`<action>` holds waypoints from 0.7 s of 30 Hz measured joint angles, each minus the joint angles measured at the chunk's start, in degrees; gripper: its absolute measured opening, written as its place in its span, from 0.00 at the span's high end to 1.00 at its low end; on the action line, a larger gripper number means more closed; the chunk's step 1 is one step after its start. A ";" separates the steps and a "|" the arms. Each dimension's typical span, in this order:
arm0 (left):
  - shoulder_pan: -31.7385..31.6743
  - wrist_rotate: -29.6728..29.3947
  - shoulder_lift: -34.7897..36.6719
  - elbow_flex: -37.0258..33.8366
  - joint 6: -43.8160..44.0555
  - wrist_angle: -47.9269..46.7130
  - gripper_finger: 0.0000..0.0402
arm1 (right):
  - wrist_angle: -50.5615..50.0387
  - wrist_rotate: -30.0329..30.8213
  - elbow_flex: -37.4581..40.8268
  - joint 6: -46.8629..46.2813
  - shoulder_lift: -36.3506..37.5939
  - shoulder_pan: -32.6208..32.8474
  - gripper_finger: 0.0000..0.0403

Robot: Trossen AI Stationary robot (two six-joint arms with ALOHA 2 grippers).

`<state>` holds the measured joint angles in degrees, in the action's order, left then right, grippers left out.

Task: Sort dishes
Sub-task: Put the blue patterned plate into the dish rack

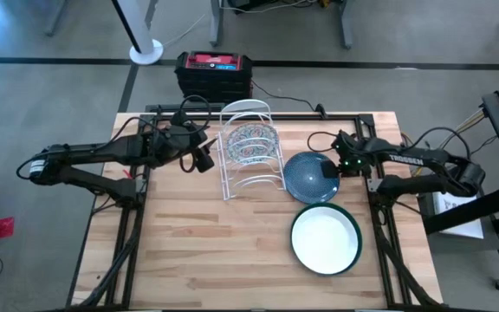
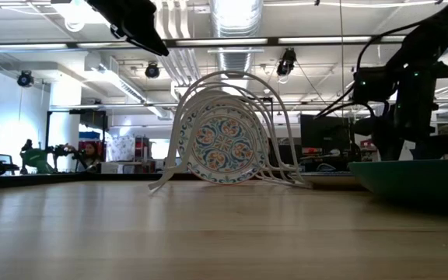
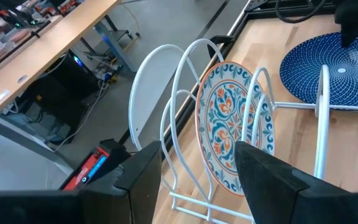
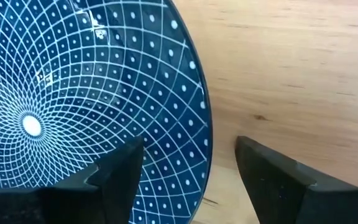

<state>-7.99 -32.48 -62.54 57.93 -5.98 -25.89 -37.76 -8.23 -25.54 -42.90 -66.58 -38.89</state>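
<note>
While two dishes already stand on edge in the rack, two remain flat on the table (image 1: 197,251), so the sorting is judged about half done. Wire rack (image 1: 251,147): placed at the table's far middle, between the two arms; its hoops hold dishes upright and apart. Green dish (image 1: 326,238): white inside, green at the rim, lying flat near the table's front right, well clear of the rack, untouched. Blue dish (image 1: 311,177): patterned with a fine white web, flat on the wood just right of the rack, partly under the right gripper. Floral dish (image 3: 229,124): upright in a middle slot, pattern facing along the rack. Plain white dish (image 3: 151,102): upright in the slot behind the floral one, at the rack's far end. Right gripper (image 4: 188,168): poised over the blue dish's rim, fingers spread wide and straddling the edge, one over the dish and one over bare wood, a stance suited to pinching the rim; nothing held yet. Left gripper (image 3: 188,171): raised beside the rack's left side, fingers partly open and empty, looking down on the racked dishes, apparently waiting.
</note>
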 joint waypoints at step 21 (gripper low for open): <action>0.00 -0.01 0.00 -0.46 1.14 0.15 0.52 | 5.48 -3.65 1.97 -2.14 1.40 0.42 0.48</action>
<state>-7.99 -32.49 -62.54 57.47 -4.84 -25.74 -32.28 -11.88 -23.57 -45.05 -65.19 -38.48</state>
